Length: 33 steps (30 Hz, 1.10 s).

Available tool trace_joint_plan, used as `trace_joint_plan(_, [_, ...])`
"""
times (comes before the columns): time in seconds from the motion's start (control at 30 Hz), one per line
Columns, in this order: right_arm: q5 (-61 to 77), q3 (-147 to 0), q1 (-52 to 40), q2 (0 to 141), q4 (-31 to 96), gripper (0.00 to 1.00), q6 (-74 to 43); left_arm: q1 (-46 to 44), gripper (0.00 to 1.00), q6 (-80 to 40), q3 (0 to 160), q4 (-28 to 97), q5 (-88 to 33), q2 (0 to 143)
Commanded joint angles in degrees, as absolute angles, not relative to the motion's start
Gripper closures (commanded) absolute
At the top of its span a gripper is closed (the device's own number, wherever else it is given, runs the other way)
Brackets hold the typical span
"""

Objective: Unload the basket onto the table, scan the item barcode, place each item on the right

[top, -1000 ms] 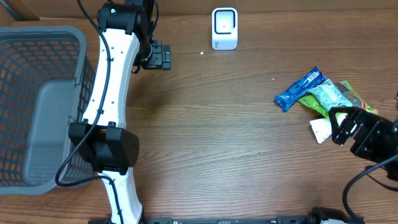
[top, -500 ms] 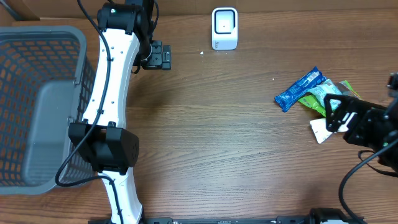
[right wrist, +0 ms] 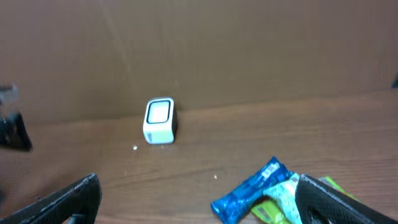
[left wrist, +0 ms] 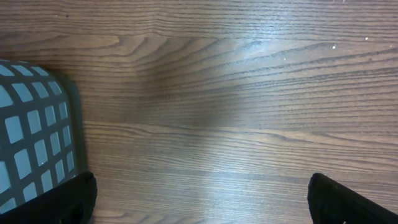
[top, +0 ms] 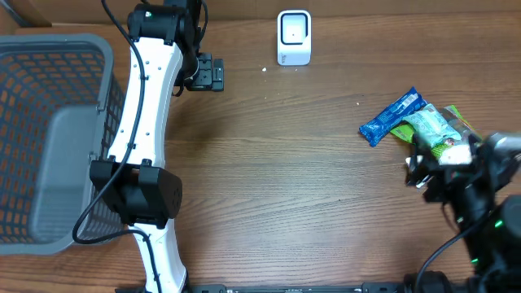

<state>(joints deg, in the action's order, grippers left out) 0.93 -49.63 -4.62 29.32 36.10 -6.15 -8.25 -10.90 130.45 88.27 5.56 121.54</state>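
**Both claws wide and empty; packets lie at the right**

Overhead: the left gripper sits at the far edge of the table, beside the basket, well apart from the scanner. The right gripper hovers at the blue packet and green packet, which touch each other.

Left wrist: the fingers stand fully spread over bare wood, holding nothing, with the basket's corner at the left.

Right wrist: the fingers are spread wide and empty. The packets lie just before them, and the scanner stands upright farther off.
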Motion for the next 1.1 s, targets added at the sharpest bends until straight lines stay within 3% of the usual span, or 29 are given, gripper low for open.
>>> trace_joint_plan(0.0, [0.03,-39.48,-5.85,23.16,29.21,0.0,-1.19,-8.62,0.0,-11.79,130.26,88.16,5.28,121.8])
trace_joint_plan(0.33, [1.15,-15.86,-6.09,10.17,10.28,0.0,-1.48,-8.62,0.0,-11.79,130.26,88.16,5.26,121.8])
trace_joint_plan(0.6, [1.13,-5.93,-6.11,0.32,9.26,0.0,-1.45,-8.62,0.0,-11.79,130.26,88.16,5.26,121.8])
trace_joint_plan(1.07, [1.32,-1.87,-6.11,0.16,7.7,0.0,-1.89,-8.62,0.0,-11.79,130.26,88.16,5.28,121.8])
